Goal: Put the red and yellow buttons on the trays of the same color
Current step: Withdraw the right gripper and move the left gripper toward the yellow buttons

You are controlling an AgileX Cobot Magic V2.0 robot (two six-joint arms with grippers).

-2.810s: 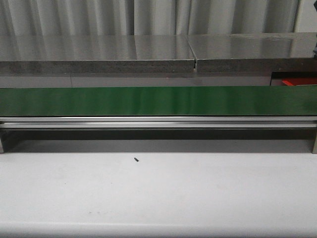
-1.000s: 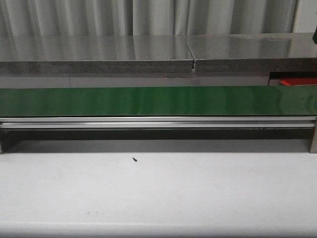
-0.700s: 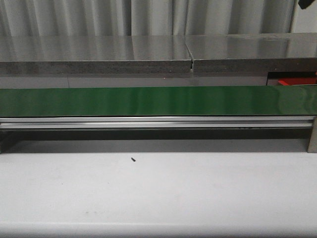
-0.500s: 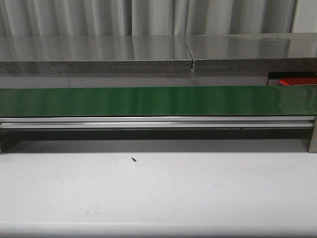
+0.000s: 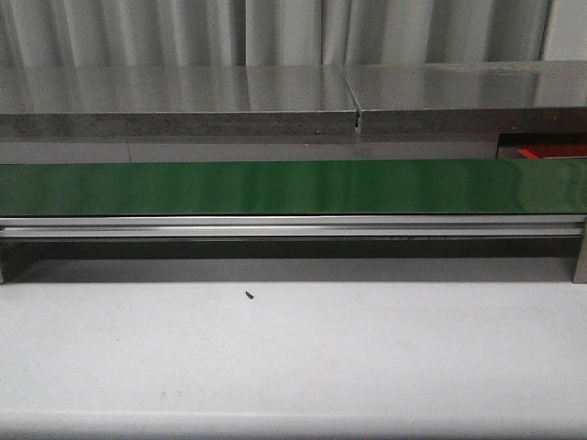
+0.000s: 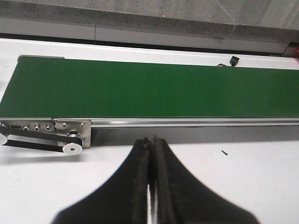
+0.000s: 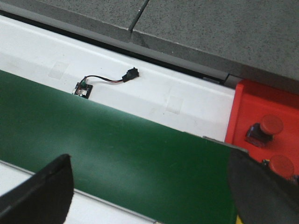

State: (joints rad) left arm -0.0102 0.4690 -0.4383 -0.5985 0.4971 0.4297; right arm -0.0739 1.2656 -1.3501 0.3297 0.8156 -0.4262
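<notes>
Industrial test cell or lab: green conveyor belt [image 5: 293,187] on aluminium rails across a white table [image 5: 293,357], grey stone slabs [image 5: 174,101] and corrugated wall [image 5: 275,32] behind.

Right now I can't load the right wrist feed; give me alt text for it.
Two red-capped buttons sit on a red tray past the end of the bare green conveyor belt. The right gripper hangs open above the belt, empty, fingers wide apart. Behind the belt, a small wired sensor lies on the white surface.

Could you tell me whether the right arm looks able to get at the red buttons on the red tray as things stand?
Probably yes: the right gripper is open above the belt, and the red buttons sit uncovered on the red tray just beyond it, nothing between.
</notes>
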